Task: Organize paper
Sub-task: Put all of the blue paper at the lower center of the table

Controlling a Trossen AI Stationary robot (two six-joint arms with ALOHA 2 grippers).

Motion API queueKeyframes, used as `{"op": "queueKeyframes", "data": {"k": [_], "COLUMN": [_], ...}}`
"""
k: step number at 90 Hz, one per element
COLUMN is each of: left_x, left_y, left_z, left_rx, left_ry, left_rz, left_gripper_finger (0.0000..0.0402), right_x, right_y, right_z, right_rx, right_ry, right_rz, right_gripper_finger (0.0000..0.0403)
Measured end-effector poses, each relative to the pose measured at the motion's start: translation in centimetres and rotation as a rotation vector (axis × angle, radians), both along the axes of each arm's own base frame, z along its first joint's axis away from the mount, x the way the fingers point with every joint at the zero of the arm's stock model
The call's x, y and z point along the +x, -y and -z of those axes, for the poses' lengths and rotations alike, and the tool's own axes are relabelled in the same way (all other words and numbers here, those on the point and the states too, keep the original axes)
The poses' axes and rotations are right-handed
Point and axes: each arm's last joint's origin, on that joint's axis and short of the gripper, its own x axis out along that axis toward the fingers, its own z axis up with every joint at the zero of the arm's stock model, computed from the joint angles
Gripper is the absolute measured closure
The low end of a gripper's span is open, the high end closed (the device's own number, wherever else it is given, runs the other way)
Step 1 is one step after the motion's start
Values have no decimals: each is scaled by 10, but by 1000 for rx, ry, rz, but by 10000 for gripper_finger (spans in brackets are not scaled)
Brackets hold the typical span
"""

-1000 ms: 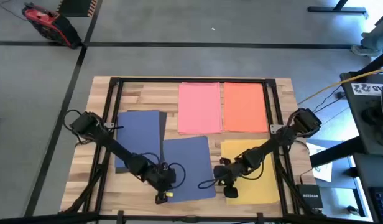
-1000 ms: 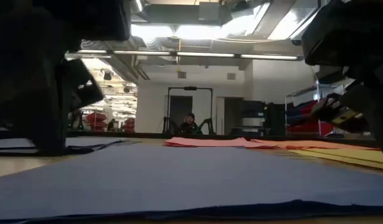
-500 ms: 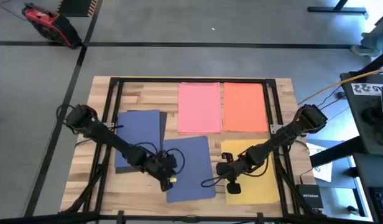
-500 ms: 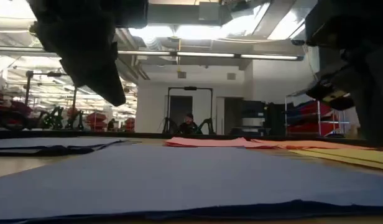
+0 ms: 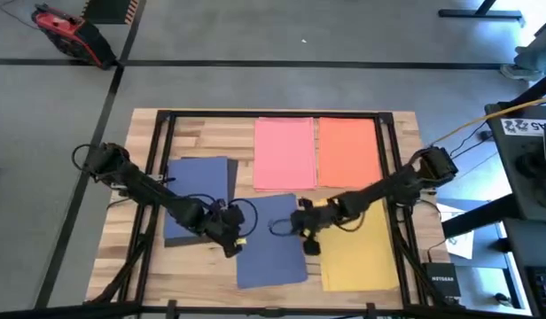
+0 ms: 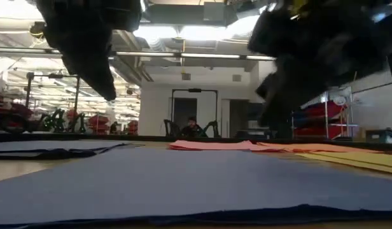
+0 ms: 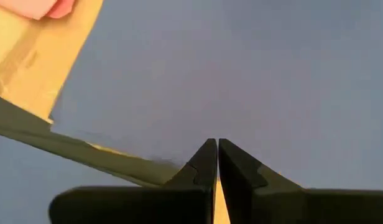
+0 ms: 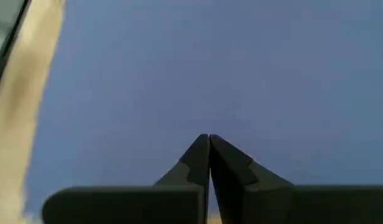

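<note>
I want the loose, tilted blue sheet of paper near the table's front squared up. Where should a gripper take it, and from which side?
The tilted blue sheet lies flat, so only an edge offers grip. Probably best is its front edge by the table's front, free of other sheets, approached low from the front. The left gripper and right gripper, both shut, hover at its side edges.

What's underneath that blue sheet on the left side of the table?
A black sheet lies under the blue sheet, showing only as a strip along its right and front edges. The rest is covered.

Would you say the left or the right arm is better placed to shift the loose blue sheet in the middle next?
Probably either, slightly the left. The left gripper sits at the blue sheet's left edge, facing the blue stack; the right gripper is at its right edge. Both have their fingers shut.
</note>
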Motion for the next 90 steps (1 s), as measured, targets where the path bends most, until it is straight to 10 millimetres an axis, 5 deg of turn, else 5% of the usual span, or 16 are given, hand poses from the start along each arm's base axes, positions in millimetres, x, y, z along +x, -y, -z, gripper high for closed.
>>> {"op": "queueKeyframes", "data": {"k": [35, 90], "left_x": [-2, -6], "left_y": [10, 14], "left_z": [-7, -7], "left_rx": [-87, -66], "left_ry": [81, 80], "left_rz": [-86, -77], "left_gripper_finger": [402, 402], "right_x": [30, 17], "right_y": [8, -6], "right_z": [37, 45], "right_rx": [-25, 129], "right_ry": [-23, -169], "right_rz": [107, 364], "right_gripper_finger": [403, 403]}}
